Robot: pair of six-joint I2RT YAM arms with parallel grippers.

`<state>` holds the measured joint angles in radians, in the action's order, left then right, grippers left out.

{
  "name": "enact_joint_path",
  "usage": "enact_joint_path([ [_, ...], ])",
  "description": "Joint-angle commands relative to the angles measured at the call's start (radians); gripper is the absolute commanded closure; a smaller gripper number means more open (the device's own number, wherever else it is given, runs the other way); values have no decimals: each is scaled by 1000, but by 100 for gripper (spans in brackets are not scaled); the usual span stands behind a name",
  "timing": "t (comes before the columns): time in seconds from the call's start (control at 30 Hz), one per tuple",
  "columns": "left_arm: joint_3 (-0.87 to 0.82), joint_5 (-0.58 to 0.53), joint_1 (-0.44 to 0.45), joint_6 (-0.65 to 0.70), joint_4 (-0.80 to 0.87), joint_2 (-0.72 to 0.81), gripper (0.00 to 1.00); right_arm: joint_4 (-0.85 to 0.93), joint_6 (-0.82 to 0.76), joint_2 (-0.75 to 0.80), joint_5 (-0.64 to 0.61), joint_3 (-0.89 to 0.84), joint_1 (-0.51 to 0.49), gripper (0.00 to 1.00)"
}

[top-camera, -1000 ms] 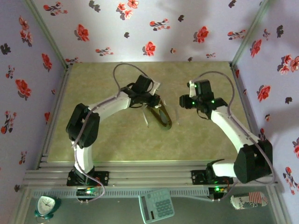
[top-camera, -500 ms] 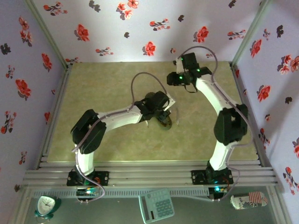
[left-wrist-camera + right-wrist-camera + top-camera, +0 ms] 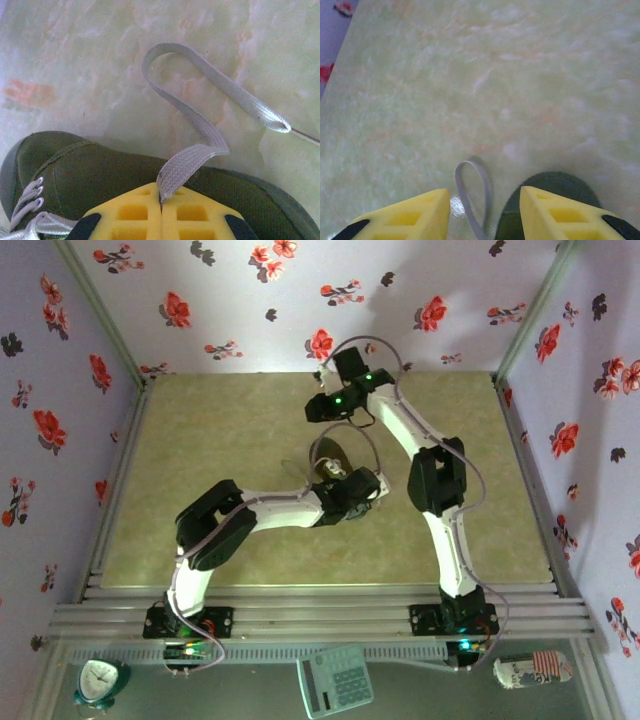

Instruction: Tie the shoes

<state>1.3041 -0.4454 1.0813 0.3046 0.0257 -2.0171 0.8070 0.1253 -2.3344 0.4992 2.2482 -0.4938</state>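
The shoe (image 3: 100, 170) sits near the middle of the table (image 3: 220, 440), a bit toward the far side. The left claw (image 3: 161, 200) is squeezed tight on one white lace (image 3: 186, 116), right over the shoe. The right claw (image 3: 484, 197) has its fingers apart and holds nothing. It hangs above a lace loop (image 3: 470, 162) beside the shoe. The lace looks soft, floppy and light, so it may slip. Pinch it flat, near the bend.
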Motion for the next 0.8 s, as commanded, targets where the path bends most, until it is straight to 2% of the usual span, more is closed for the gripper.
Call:
enact_joint_path([
  [0.0, -20, -77, 21, 75, -76, -29, 100, 109, -83, -54, 46, 80, -33, 58],
  [0.2, -30, -88, 35, 86, -89, -38, 100, 182, -172, -133, -3, 143, -82, 56],
  [0.33, -31, -98, 41, 99, -95, -49, 100, 250, -248, -195, -43, 208, -117, 50],
  [0.57, -31, -143, 65, 146, -128, -91, 100, 304, -339, -269, -167, 266, -160, 51],
  [0.77, -27, -160, 75, 164, -136, -113, 100, 314, -370, -301, -217, 268, -174, 51],
])
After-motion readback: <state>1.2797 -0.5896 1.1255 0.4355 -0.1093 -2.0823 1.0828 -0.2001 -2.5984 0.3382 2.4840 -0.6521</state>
